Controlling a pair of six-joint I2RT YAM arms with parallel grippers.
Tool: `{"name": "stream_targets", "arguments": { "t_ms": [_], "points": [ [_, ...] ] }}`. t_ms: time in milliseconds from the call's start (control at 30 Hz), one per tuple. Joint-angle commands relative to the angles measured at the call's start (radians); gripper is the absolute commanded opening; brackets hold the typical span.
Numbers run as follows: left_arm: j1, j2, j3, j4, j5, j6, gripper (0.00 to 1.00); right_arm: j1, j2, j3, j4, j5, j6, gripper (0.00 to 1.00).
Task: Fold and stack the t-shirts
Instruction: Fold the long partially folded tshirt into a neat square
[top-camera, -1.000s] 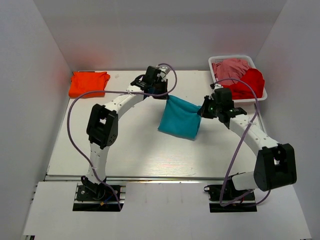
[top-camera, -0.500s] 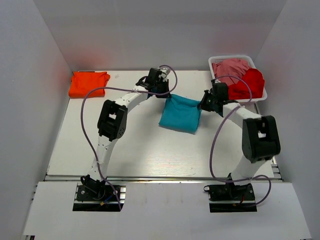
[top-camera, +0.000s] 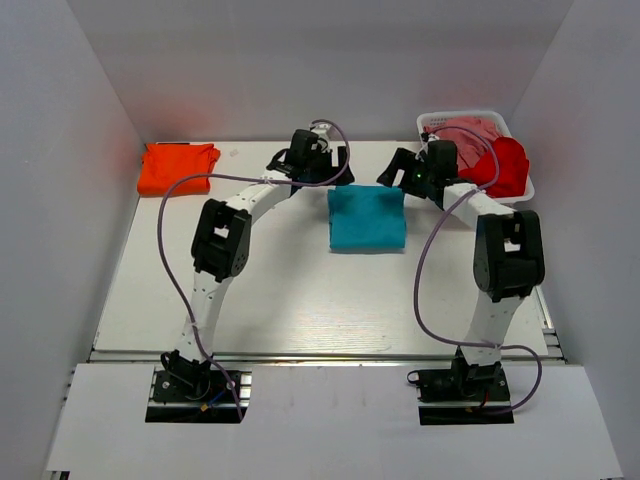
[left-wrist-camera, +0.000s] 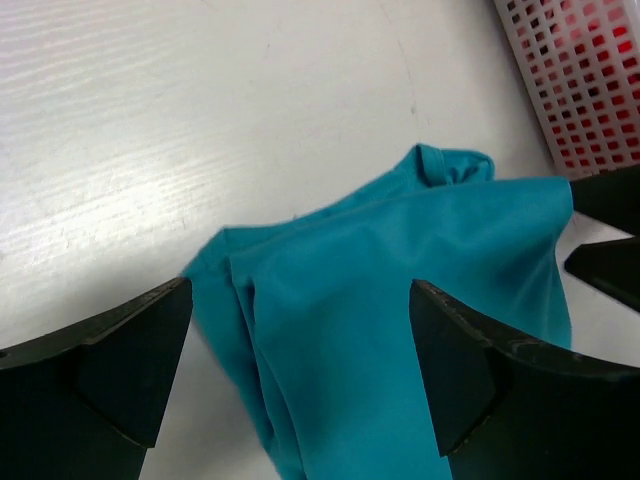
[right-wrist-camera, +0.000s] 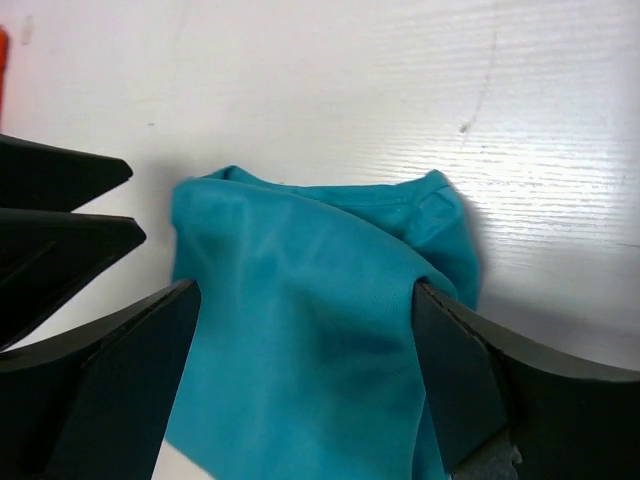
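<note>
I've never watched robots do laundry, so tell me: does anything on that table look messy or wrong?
Nothing spilled or damaged. The teal t-shirt lies folded flat mid-table; only the far edge is slightly uneven. The red t-shirt is heaped above the white basket's rim.

I count four t-shirts on my feed: one teal t-shirt (top-camera: 367, 218), one orange t-shirt (top-camera: 178, 167), one red t-shirt (top-camera: 505, 165) and one pink t-shirt (top-camera: 462, 128). I see one white basket (top-camera: 470, 114) and one table (top-camera: 280, 300). I have two arms: one left arm (top-camera: 220, 240), one right arm (top-camera: 508, 255).
</note>
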Motion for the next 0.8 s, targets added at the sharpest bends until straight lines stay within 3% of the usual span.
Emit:
{"name": "stream_targets", "arguments": {
  "t_ms": [0, 167, 433, 633, 767],
  "points": [
    [0.0, -0.192, -0.097, 0.064, -0.025, 0.006, 1.0, -0.002, -0.135, -0.007, -0.009, -0.051, -0.062, 0.9],
    [-0.02, -0.218, -0.107, 0.061, 0.053, 0.026, 1.0, 0.0, -0.205, -0.036, -0.017, -0.106, -0.079, 0.9],
    [-0.03, -0.09, -0.057, 0.134, 0.205, -0.029, 1.0, -0.005, -0.186, -0.062, 0.009, -0.18, -0.082, 0.9],
    [-0.03, 0.019, -0.021, 0.191, 0.191, -0.066, 1.0, -0.025, -0.024, -0.048, 0.216, -0.336, -0.045, 0.9],
    [-0.02, 0.053, -0.05, 0.191, 0.164, -0.088, 1.0, -0.043, 0.172, -0.005, 0.389, -0.413, 0.049, 0.9]
  ]
}}
